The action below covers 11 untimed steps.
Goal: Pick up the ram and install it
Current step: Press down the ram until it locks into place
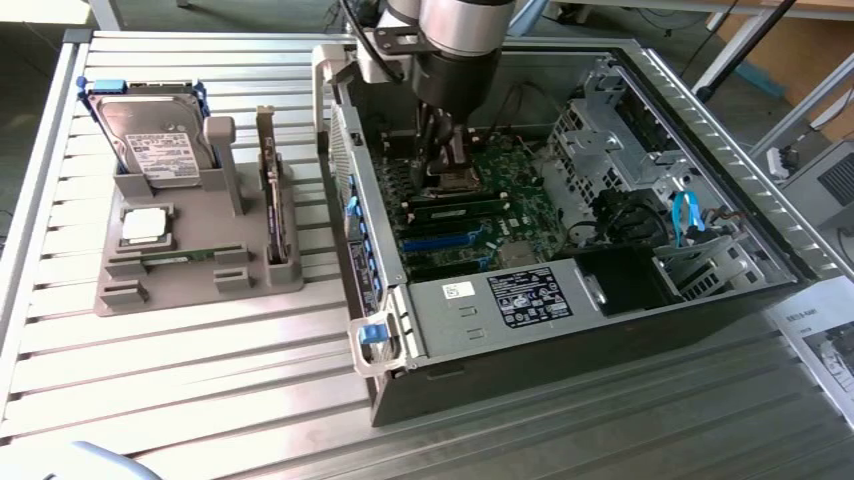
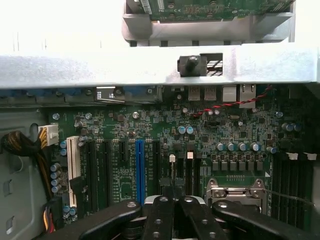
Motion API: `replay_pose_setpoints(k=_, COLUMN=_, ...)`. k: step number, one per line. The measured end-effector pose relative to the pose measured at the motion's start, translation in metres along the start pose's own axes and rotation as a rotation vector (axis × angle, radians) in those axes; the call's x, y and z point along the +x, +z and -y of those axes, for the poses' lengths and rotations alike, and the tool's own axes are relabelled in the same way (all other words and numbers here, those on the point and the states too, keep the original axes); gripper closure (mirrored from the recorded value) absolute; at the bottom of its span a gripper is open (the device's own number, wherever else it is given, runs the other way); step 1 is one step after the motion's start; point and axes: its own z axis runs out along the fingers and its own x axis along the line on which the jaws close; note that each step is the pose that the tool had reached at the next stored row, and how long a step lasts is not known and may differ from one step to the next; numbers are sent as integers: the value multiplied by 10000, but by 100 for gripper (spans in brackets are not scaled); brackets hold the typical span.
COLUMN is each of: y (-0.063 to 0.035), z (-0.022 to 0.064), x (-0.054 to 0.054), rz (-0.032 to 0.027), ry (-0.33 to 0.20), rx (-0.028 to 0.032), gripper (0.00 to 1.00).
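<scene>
Tool point(image 2: 172, 192) clenched, fingers together, nothing seen between them; it sits low inside the open PC case point(image 1: 694, 120), over the motherboard point(image 2: 150, 135) near the CPU socket point(image 2: 236, 192). In the wrist view the tips end just by the expansion slots, incl. a blue slot point(image 2: 139, 170) and a white one point(image 2: 74, 157); red/black twisted wire point(image 2: 227, 105) runs along the board's far edge, yellow/black cable bundle point(image 2: 20, 145) at one side. Exterior view: arm point(image 1: 454, 50) comes down from the top into the case, w/ dark memory slots point(image 1: 454, 205) just in front of the tool. Power supply point(image 1: 534, 295) w/ black label sits at the case's near edge, blue cable point(image 1: 687, 215) toward the exterior view's right. Ram point(image 1: 180, 257) lies flat in the grey holder point(image 1: 120, 290) on the desk point(image 1: 200, 400), well apart from the tool, at the exterior view's left. Same holder carries the hard drive point(image 1: 154, 135) upright at the back, a square chip point(image 1: 144, 225) and an upright expansion card point(image 1: 274, 200). Paper sheet point(image 1: 821, 340) at the desk's edge, exterior view's right.
</scene>
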Motion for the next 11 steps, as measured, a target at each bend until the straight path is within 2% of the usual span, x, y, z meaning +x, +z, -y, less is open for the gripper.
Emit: replay_pose_setpoints(k=11, y=-197, z=5, x=10, rz=-53, ry=-1, rx=1, gripper=90)
